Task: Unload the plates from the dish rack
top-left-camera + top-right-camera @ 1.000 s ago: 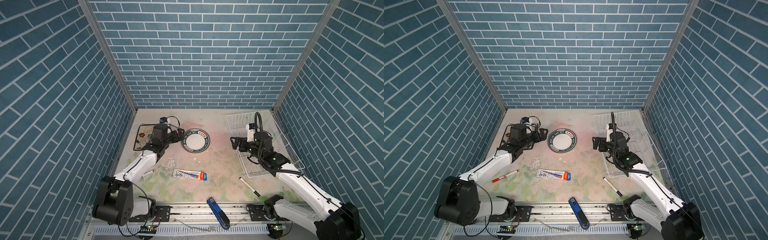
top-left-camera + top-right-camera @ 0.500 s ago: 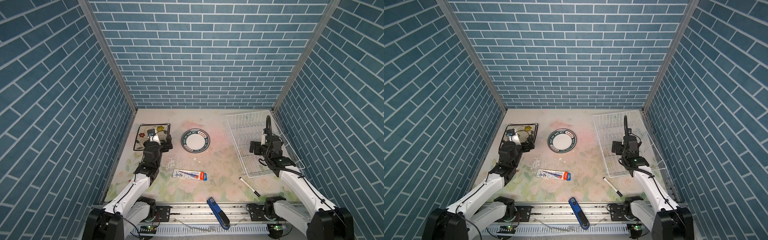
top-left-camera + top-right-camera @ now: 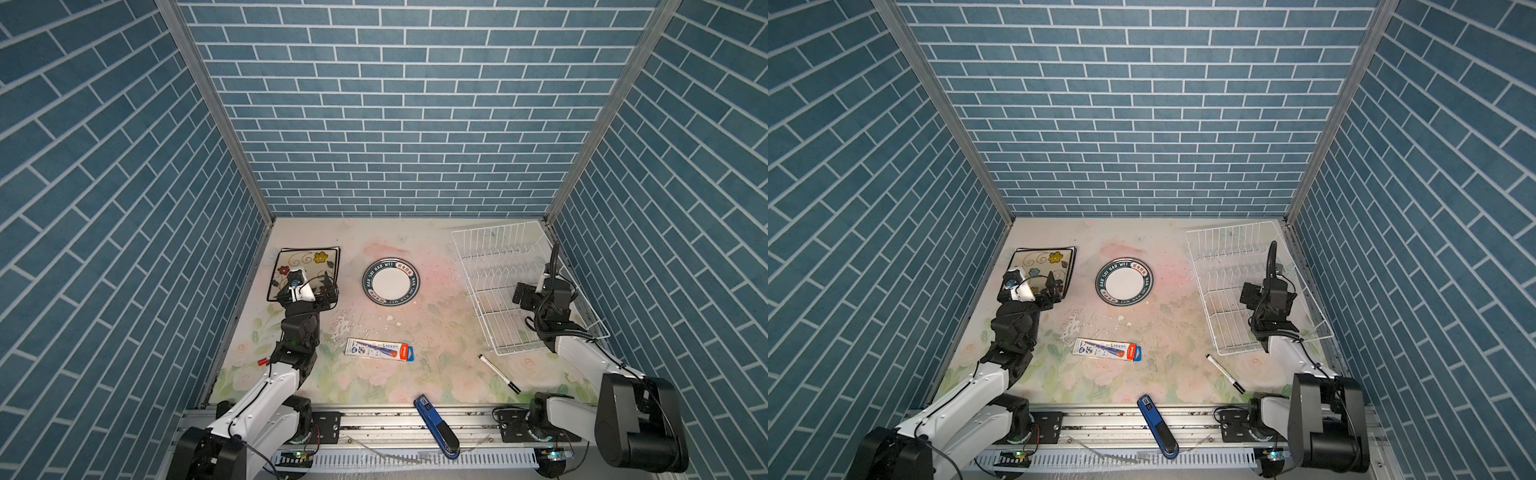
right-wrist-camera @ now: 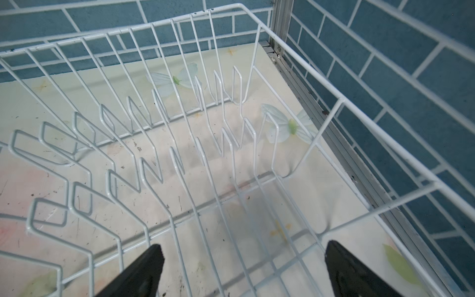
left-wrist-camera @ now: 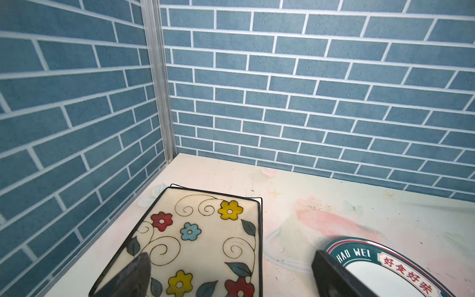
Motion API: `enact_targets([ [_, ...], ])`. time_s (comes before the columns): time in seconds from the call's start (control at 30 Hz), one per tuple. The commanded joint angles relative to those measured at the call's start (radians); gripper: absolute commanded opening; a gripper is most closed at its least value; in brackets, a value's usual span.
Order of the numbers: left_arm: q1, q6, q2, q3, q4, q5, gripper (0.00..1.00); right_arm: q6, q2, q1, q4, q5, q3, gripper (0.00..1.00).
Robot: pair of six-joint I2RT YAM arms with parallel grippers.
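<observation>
A square flowered plate [image 3: 309,264] [image 3: 1044,262] [image 5: 205,231] lies flat at the far left, with the black rim of a second square plate [image 5: 259,199] showing beneath it. A round white plate with a teal lettered rim [image 3: 390,282] [image 3: 1124,282] [image 5: 385,272] lies flat beside it. At the far right stands the white wire dish rack [image 3: 494,226] [image 3: 1229,226] [image 4: 341,99], with no plate between its prongs. My left gripper [image 3: 307,289] [image 3: 1034,286] [image 5: 230,254] is open above the square plate's near edge. My right gripper [image 3: 544,291] [image 3: 1266,295] [image 4: 244,245] is open over the rack, holding nothing.
A toothbrush pack [image 3: 380,349] lies mid-table, and a black-tipped white pen [image 3: 498,373] lies near the rack's front corner. A blue stapler [image 3: 436,426] rests on the front rail. A red marker [image 3: 262,361] pokes out beside my left arm. Blue brick walls close three sides.
Both arms have drawn back toward the near side. The left gripper moved from between the plates to the square plate's near edge. The right moved rightward over the rack. Both stayed open.
</observation>
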Motion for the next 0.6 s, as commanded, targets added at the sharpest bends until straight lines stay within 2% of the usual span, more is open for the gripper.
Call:
enact_targets([
  [0.0, 0.006, 0.045, -0.012, -0.018, 0.028, -0.048, 1.00, -0.039, 0.061, -0.007, 0.214, -0.021, -0.042, 0.99],
  [0.43, 0.005, 0.087, 0.000, -0.069, 0.050, -0.130, 1.00, -0.076, 0.190, -0.018, 0.541, -0.040, -0.133, 0.99],
  [0.57, 0.005, 0.105, 0.016, -0.065, 0.064, -0.135, 1.00, -0.080, 0.206, -0.019, 0.544, -0.055, -0.127, 0.99],
])
